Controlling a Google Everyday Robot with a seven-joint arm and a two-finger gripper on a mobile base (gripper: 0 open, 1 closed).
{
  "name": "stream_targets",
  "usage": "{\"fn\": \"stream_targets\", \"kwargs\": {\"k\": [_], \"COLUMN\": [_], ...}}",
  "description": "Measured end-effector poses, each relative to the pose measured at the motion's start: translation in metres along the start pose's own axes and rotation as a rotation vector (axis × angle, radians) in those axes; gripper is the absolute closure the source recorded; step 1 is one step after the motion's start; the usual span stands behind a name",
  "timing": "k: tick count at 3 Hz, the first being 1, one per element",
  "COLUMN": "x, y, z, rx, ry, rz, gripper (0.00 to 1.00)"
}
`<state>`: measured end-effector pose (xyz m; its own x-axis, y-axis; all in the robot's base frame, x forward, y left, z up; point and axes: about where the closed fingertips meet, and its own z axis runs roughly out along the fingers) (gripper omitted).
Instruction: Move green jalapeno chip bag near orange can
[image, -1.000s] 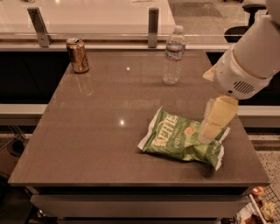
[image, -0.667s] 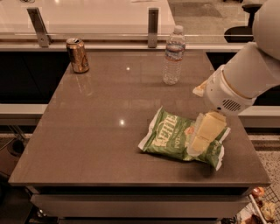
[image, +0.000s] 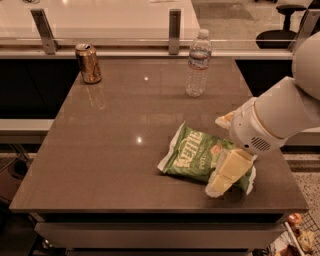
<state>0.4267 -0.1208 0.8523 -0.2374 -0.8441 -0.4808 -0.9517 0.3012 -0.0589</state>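
Note:
The green jalapeno chip bag (image: 197, 157) lies flat on the brown table (image: 115, 150), at the front right. The orange can (image: 88, 63) stands upright at the table's far left corner, far from the bag. My gripper (image: 222, 181) reaches down from the white arm on the right and sits low on the bag's right end, its pale fingers (image: 231, 169) touching or just over the foil.
A clear plastic water bottle (image: 198, 62) stands upright at the back, right of centre. A railing with metal posts (image: 174, 24) runs behind the table. The table's front edge is close below the bag.
The arm has swung down and to the left. The gripper has dropped from above the bag's right edge onto its right end. The bag, can and bottle have not moved.

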Motion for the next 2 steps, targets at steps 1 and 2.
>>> {"fn": "stream_targets", "kwargs": {"k": [1, 2], "x": [0.0007, -0.0005], "y": [-0.0011, -0.0002], "z": [0.0168, 0.0152], "rx": [-0.018, -0.015], "ry": [-0.052, -0.051], "rz": [-0.006, -0.009], "gripper": [0.00, 0.18]}}
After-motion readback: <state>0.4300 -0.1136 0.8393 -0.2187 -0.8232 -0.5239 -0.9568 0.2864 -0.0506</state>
